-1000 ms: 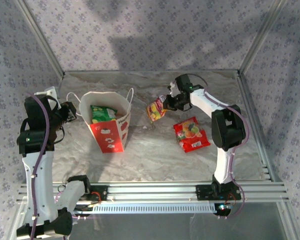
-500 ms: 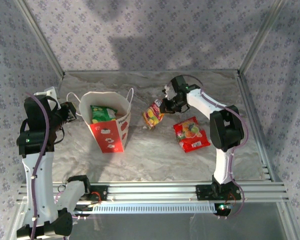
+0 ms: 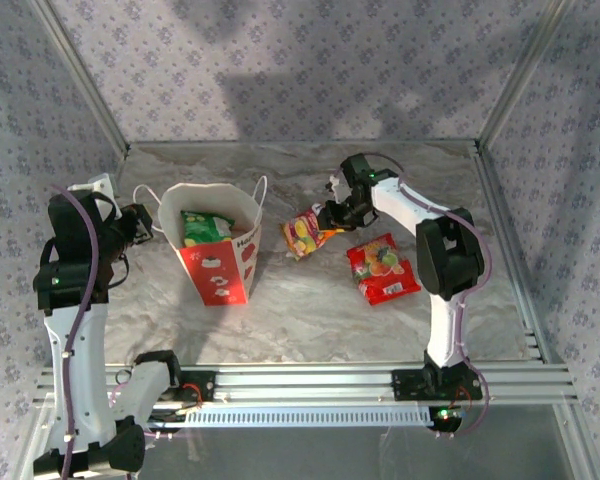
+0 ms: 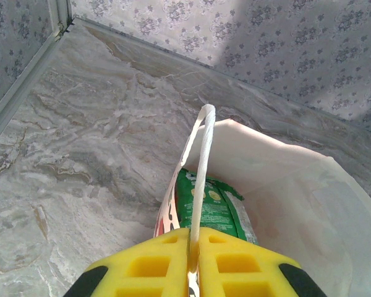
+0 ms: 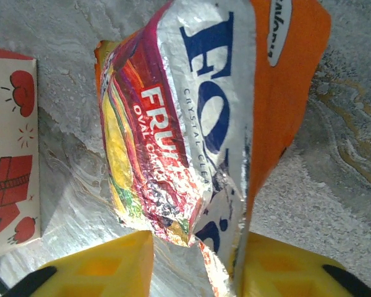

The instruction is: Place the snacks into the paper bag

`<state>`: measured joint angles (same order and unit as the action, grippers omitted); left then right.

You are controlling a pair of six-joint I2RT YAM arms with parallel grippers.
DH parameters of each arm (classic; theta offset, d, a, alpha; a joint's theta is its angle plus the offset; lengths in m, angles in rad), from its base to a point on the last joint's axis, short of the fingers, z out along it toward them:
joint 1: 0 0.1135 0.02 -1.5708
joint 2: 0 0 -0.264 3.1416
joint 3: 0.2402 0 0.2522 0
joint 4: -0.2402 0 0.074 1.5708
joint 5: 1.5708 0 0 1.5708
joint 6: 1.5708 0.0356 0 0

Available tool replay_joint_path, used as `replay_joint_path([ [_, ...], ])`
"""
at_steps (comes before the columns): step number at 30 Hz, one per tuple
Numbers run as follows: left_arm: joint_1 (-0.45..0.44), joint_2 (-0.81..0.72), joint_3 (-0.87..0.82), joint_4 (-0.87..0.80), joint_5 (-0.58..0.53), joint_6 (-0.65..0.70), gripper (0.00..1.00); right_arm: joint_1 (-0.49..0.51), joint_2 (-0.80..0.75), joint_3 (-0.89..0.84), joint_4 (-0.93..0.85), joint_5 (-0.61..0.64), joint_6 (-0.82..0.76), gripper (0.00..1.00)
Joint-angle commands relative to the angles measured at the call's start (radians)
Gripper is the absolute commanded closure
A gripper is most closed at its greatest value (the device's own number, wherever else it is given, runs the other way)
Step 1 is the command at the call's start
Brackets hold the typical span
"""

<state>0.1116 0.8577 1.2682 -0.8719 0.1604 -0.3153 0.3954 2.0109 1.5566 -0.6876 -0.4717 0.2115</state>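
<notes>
where r fingers [image 5: 284, 269] gape, orange packet [image 5: 191, 124] sits btwn.

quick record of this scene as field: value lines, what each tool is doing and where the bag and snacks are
left tool: shut on the bag handle
right tool: orange packet between its fingers, a gap on one side, grip unclear
paper bag: upright, mouth open, left of the orange packet
inside bag: green packet
loose: red packet flat on the table, right of the bag
</notes>
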Motion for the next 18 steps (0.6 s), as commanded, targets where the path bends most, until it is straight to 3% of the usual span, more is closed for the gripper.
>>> replay_joint_path([
  [1,0.005,-0.016,0.034,-0.004,0.009,-0.004,0.89,0.01,0.015,0.018,-0.027,0.022,-0.005,0.6],
  [10,0.006,-0.021,0.053,-0.017,0.009,0.001,0.89,0.02,0.079,0.004,0.006,0.007,0.023,0.62],
  [12,0.006,-0.024,0.055,-0.021,0.005,0.004,0.89,0.026,0.086,0.0,0.015,0.02,0.027,0.7],
  [15,0.006,-0.026,0.056,-0.024,0.005,0.004,0.89,0.028,0.089,-0.003,0.018,0.049,0.037,0.9],
  [18,0.005,-0.028,0.059,-0.027,0.004,0.005,0.89,0.029,0.083,-0.003,0.017,0.065,0.04,0.97],
])
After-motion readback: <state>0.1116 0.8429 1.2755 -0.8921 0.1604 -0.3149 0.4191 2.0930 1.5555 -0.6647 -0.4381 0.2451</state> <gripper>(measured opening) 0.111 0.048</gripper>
